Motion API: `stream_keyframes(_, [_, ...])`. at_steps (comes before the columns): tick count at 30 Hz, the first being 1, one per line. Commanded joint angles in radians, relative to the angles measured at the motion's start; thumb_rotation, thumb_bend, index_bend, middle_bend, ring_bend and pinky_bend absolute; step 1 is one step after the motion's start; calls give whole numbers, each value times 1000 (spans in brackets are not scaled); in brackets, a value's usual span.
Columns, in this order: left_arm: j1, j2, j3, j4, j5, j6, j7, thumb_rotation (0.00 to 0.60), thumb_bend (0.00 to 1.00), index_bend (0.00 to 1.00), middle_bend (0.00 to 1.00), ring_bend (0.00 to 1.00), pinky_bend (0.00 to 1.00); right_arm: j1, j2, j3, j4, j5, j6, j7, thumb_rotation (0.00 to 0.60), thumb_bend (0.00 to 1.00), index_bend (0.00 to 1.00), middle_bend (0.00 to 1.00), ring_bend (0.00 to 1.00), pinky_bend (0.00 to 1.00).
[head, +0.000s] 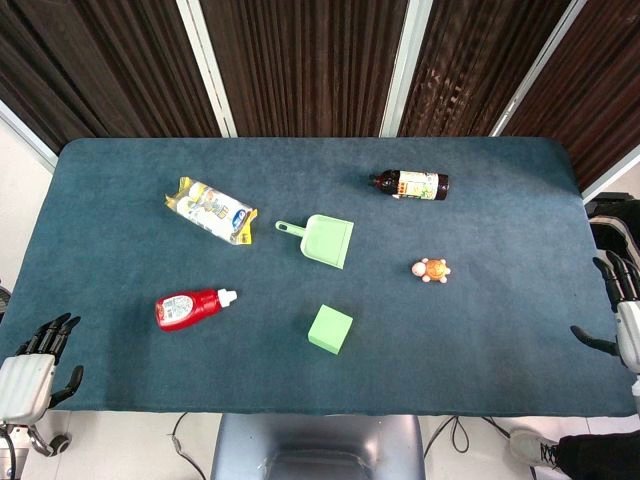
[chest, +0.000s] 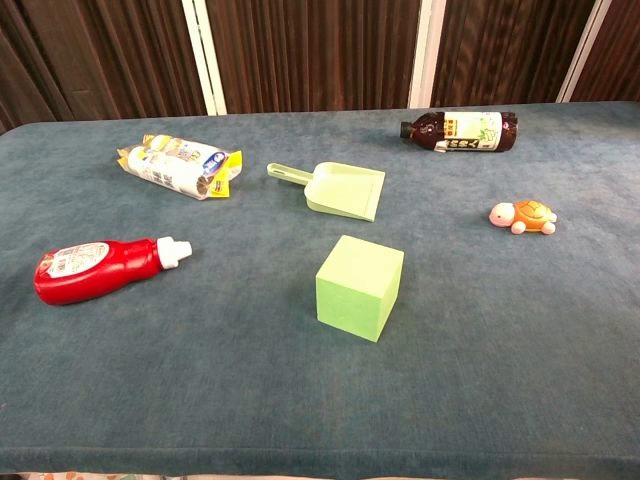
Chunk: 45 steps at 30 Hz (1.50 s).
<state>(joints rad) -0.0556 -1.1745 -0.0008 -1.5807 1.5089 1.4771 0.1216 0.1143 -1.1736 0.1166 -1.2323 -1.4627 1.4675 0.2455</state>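
Observation:
My left hand (head: 38, 362) hovers at the table's near left corner with its fingers spread and nothing in them; the red bottle (head: 190, 307) (chest: 97, 268) lying on its side is the closest thing to it. At the right edge my right hand (head: 620, 310) is also empty, fingers apart, and the toy turtle (head: 431, 270) (chest: 523, 216) is nearest to it. A green cube (head: 331, 329) (chest: 359, 286) sits near the front middle. Neither hand shows in the chest view.
A green dustpan (head: 321, 238) (chest: 340, 188) lies mid-table, a dark bottle (head: 412, 185) (chest: 461, 131) on its side at the back right, a yellow-and-white packet (head: 210, 210) (chest: 178, 165) at the back left. All rest on the blue table (head: 480, 330) (chest: 500, 380).

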Motion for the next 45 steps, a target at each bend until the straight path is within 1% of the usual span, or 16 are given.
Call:
stream_keyframes(1, [1, 0, -1, 1, -2, 0, -2, 600, 409, 118, 87, 119, 337, 0, 0, -1, 0, 0, -2, -2, 600, 0, 206, 116, 95, 312])
stream_keyframes(9, [-3, -5, -1, 19, 3, -2, -19, 600, 410, 118, 87, 119, 337, 0, 5, -6, -9, -1, -9, -12, 600, 0, 206, 116, 96, 312])
stream_keyframes(11, [-7, -7, -3, 25, 2, -8, -28, 600, 410, 118, 87, 119, 338, -1, 1, -4, -10, 2, -6, -20, 600, 0, 206, 116, 124, 312])
stream_keyframes(12, [-8, -7, -2, 28, 1, -11, -32, 600, 410, 118, 87, 119, 338, -1, -2, -3, -9, 1, -2, -22, 600, 0, 206, 116, 159, 312])
stream_keyframes(14, [-8, -7, -1, 32, 1, -13, -40, 600, 410, 118, 87, 119, 339, -2, -11, 0, -1, 0, 8, -28, 600, 0, 206, 117, 272, 362])
stream_keyframes(15, [-7, -8, 1, 35, 2, -12, -44, 600, 410, 118, 87, 119, 339, -2, -15, 0, 2, -2, 11, -26, 600, 0, 206, 121, 359, 429])
stream_keyframes(16, [-5, -8, 1, 37, 3, -10, -47, 600, 410, 118, 87, 119, 339, 1, -18, 1, 6, -5, 13, -22, 600, 0, 207, 132, 479, 539])
stream_keyframes(19, [-4, -8, -2, 39, -2, -8, -53, 600, 409, 118, 87, 119, 340, 17, -24, 4, 8, -8, -6, -16, 600, 0, 225, 180, 721, 744])
stream_keyframes(22, [-5, -9, -9, 37, -8, -4, -58, 600, 410, 118, 87, 119, 340, 55, -31, 16, 7, -3, -56, -19, 600, 1, 260, 217, 815, 812])
stream_keyframes(24, [-5, -10, -7, 37, -5, -3, -59, 600, 410, 118, 87, 119, 340, 84, -38, 24, 10, 10, -103, -28, 600, 3, 277, 232, 841, 834])
stream_keyframes(28, [-5, -8, -4, 36, -2, -6, -60, 600, 410, 118, 87, 119, 340, 168, -66, 38, 34, 42, -246, -39, 600, 3, 311, 248, 887, 873])
stream_keyframes(33, [-2, -8, -5, 39, -5, -1, -67, 600, 410, 118, 87, 119, 341, 260, -137, 37, 119, 41, -375, -14, 600, 48, 389, 298, 939, 924])
stream_keyframes(37, [1, -7, -3, 42, -5, 0, -75, 600, 410, 118, 87, 119, 341, 314, -196, 33, 190, 31, -432, 29, 600, 100, 448, 338, 964, 951])
stream_keyframes(40, [3, -8, -1, 47, -5, 2, -81, 600, 410, 118, 87, 119, 342, 346, -242, 37, 242, 26, -450, 56, 600, 143, 482, 355, 977, 965])
stream_keyframes(42, [5, -9, -1, 51, -7, 2, -87, 600, 409, 118, 87, 119, 342, 365, -269, 39, 275, 27, -465, 67, 600, 176, 497, 367, 983, 971])
stream_keyframes(45, [8, -12, -2, 58, -12, 3, -98, 600, 409, 118, 87, 119, 342, 396, -310, 39, 325, 33, -501, 78, 600, 195, 508, 377, 985, 973])
